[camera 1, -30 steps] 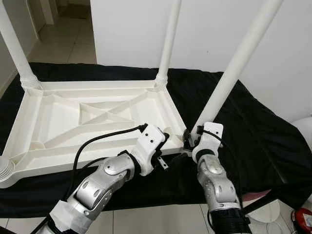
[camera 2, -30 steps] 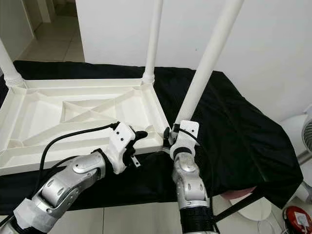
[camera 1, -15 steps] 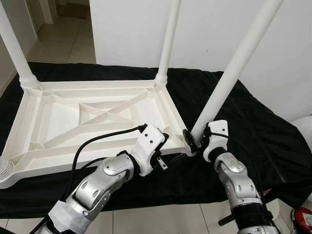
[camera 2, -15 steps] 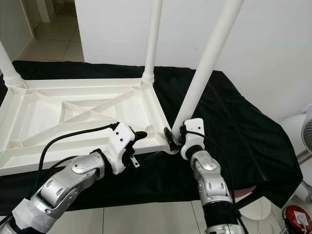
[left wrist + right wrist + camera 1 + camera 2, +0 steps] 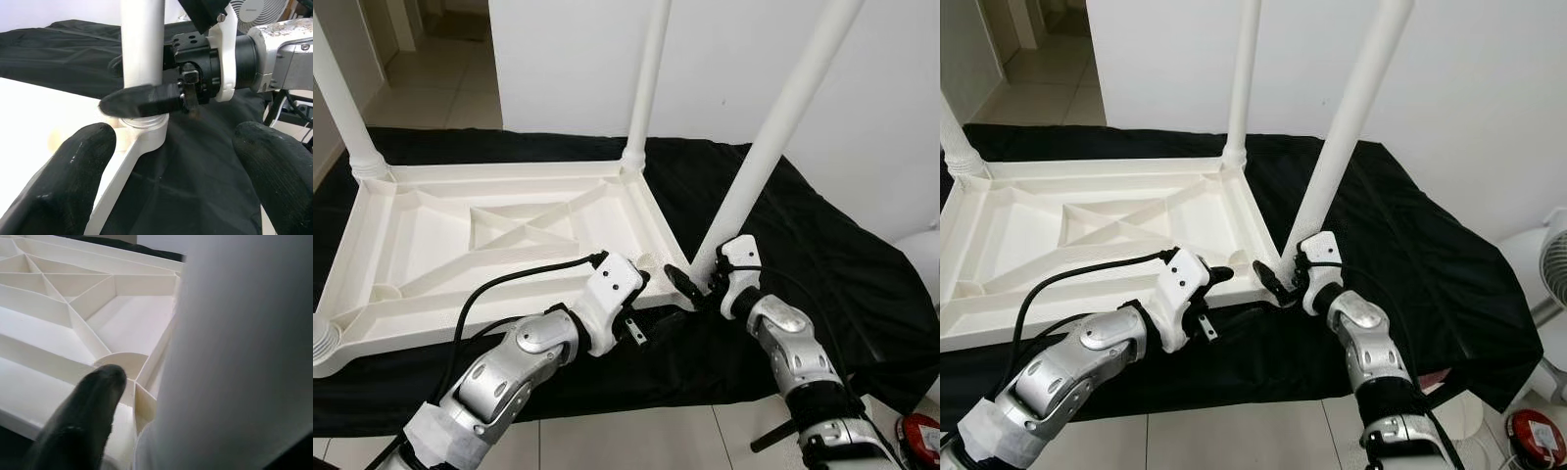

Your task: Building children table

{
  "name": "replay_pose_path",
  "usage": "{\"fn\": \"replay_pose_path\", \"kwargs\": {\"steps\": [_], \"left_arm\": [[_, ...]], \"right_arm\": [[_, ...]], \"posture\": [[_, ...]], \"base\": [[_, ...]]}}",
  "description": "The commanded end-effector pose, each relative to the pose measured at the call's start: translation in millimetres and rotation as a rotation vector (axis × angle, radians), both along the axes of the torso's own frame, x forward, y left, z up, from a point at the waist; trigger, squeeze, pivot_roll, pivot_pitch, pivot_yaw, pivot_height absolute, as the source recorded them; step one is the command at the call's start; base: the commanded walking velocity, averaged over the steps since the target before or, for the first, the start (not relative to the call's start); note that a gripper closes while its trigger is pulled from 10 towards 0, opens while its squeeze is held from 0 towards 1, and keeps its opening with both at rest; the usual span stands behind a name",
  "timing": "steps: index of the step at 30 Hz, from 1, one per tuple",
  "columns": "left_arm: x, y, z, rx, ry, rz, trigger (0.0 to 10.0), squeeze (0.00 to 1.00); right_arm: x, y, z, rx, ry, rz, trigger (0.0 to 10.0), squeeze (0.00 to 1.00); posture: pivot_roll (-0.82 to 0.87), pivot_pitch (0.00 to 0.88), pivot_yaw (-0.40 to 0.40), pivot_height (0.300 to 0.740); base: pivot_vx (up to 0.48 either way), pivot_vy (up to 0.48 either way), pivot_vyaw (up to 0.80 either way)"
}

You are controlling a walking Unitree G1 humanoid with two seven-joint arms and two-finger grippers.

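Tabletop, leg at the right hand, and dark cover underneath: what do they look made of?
Tabletop: apparently moulded plastic, off-white and matte, with cast ribs underneath. Leg gripped by the right hand: smooth white tube, likely the same plastic. Cover: black cloth, judging by its soft folds and draped edge.

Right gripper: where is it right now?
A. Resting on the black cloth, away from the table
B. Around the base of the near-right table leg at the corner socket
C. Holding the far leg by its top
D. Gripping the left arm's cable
B. The right gripper has a black finger on either side of the white table leg, just above its socket in the corner of the upturned tabletop.
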State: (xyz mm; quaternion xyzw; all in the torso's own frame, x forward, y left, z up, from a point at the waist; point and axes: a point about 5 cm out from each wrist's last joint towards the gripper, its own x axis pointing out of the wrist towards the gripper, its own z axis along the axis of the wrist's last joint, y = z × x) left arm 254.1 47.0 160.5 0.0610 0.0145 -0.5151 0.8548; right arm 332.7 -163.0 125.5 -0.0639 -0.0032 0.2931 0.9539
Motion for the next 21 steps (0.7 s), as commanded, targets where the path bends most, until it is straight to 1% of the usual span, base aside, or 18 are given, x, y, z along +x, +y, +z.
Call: {"fn": "replay_pose_path", "kwargs": {"steps": [1, 2, 3, 5, 6, 7, 8, 9, 17, 18, 19, 20, 21], "left_arm": [[-8.9, -6.5, 2, 0.002, 0.013, -0.163, 10.0, 0.00], [-8.8, -6.5, 2, 0.002, 0.013, -0.162, 10.0, 0.00], [-8.8, -6.5, 2, 0.002, 0.012, -0.161, 10.0, 0.00], [-8.8, -6.4, 2, 0.002, 0.012, -0.160, 10.0, 0.00], [-8.8, -6.3, 2, 0.002, 0.011, -0.159, 10.0, 0.00], [-8.8, -6.3, 2, 0.002, 0.011, -0.159, 10.0, 0.00], [-8.7, -6.2, 3, 0.002, 0.011, -0.158, 10.0, 0.00], [-8.5, -6.1, 3, 0.002, 0.011, -0.158, 10.0, 0.00], [-8.4, -6.1, 4, 0.004, 0.010, -0.164, 10.0, 0.00], [-8.3, -6.1, 4, 0.005, 0.009, -0.166, 10.0, 0.00], [-8.3, -6.1, 4, 0.005, 0.009, -0.166, 10.0, 0.00], [-8.3, -6.1, 4, 0.007, 0.009, -0.168, 10.0, 0.00], [-8.3, -6.1, 4, 0.007, 0.009, -0.168, 10.0, 0.00]], "right_arm": [[2.1, -4.4, -2, -0.014, 0.007, 0.021, 4.8, 0.00], [2.9, -5.8, -3, -0.021, 0.013, 0.030, 4.1, 0.00], [2.9, -7.2, -6, -0.031, 0.024, 0.035, 2.4, 0.00], [2.7, -8.3, -8, -0.038, 0.035, 0.037, 2.4, 0.00], [2.5, -9.5, -11, -0.036, 0.047, 0.041, 1.9, 0.00], [2.5, -9.5, -11, -0.036, 0.047, 0.041, 1.9, 0.00], [1.7, -10.5, -14, -0.035, 0.061, 0.044, 0.8, 0.00], [1.1, -11.5, -17, -0.034, 0.071, 0.049, 0.0, 0.00], [-1.7, -12.4, -25, -0.014, 0.095, 0.051, 0.0, 0.00], [-1.6, -13.0, -26, -0.002, 0.099, 0.027, 6.0, 0.00], [-1.6, -13.0, -26, -0.002, 0.099, 0.027, 6.0, 0.00], [-0.2, -14.2, -26, 0.035, 0.102, -0.031, 10.0, 0.00], [-0.2, -14.2, -26, 0.035, 0.102, -0.031, 10.0, 0.00]], "posture": [[-0.01, 0.000, -0.086, 0.740], [-0.01, 0.000, -0.086, 0.740], [-0.01, 0.000, -0.086, 0.740], [-0.01, 0.000, -0.086, 0.740], [-0.01, 0.000, -0.086, 0.740], [-0.01, 0.000, -0.086, 0.740], [0.00, 0.000, -0.086, 0.740], [0.00, 0.000, -0.084, 0.740], [-0.01, 0.000, -0.075, 0.740], [-0.01, 0.000, -0.075, 0.740], [-0.01, 0.000, -0.075, 0.740], [-0.01, 0.000, -0.075, 0.740], [-0.01, 0.000, -0.075, 0.740]], "base": [[0.000, 0.000, 0.00], [0.000, 0.000, 0.00], [0.000, 0.000, 0.00], [0.000, 0.000, 0.00], [0.000, 0.000, 0.00], [0.000, 0.000, 0.00], [0.000, 0.000, 0.00], [0.000, 0.000, 0.00], [0.000, 0.000, 0.00], [0.000, 0.000, 0.00], [0.000, 0.000, 0.00], [0.000, 0.000, 0.00], [0.000, 0.000, 0.00]]}}
